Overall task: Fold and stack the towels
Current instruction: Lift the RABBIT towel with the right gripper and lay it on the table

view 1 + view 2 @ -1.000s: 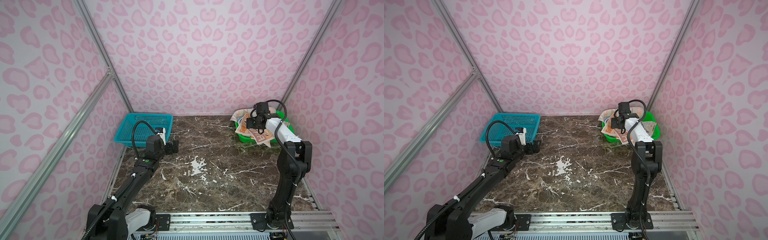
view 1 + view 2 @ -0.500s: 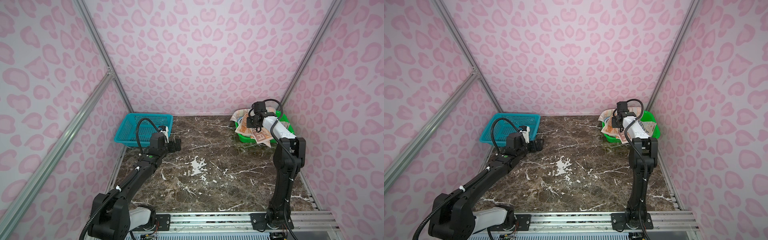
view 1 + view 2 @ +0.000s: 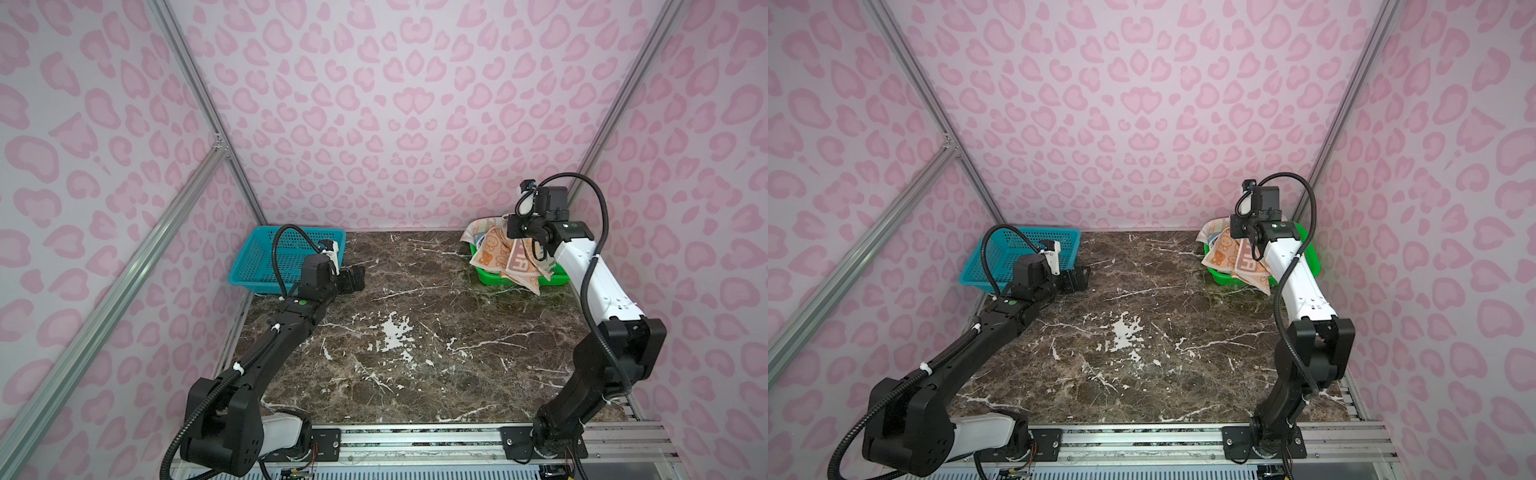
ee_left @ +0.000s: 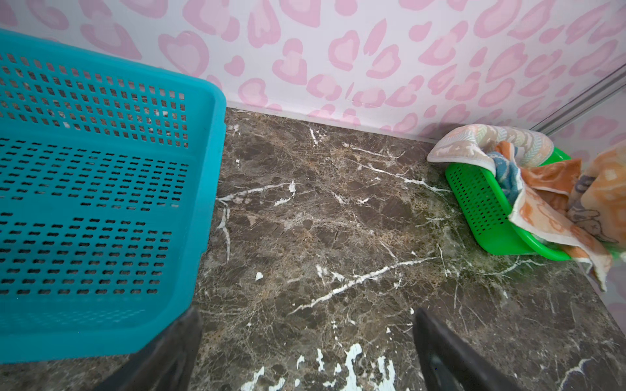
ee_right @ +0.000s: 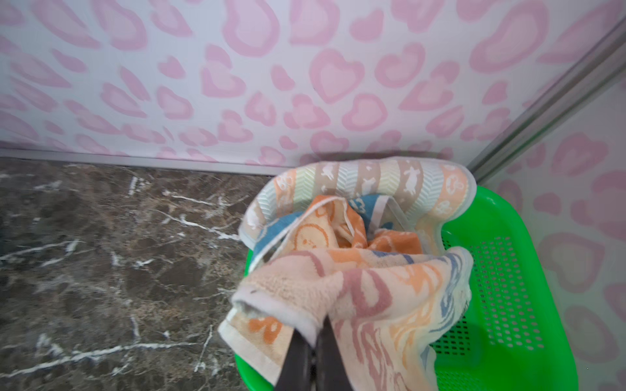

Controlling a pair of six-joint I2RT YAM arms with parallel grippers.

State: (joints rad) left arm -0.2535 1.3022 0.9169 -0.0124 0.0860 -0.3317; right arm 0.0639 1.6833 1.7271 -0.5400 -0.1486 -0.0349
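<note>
Several towels lie heaped in the green basket [image 3: 494, 279] at the back right. In the right wrist view I make out the chevron-striped one [image 5: 372, 179], a blue one [image 5: 277, 230] and the orange one with faces [image 5: 311, 237]. My right gripper [image 5: 316, 333] is shut on a bunched edge of the pale lettered towel [image 5: 372, 298], which drapes over the basket's front rim in both top views [image 3: 521, 264] [image 3: 1250, 262]. My left gripper [image 3: 357, 278] [image 4: 305, 325] stands open and empty, well above the table by the blue basket.
The blue perforated basket [image 3: 266, 257] [image 4: 101, 203] sits at the back left, close beside my left fingers [image 4: 183, 338]. Pink patterned walls close in the back and both sides. The dark marble table [image 3: 415, 332] stretches between the two baskets.
My right gripper's jaws have closed on the lettered towel and the wrist has risen a little. The left gripper has edged slightly toward the back right, still open.
</note>
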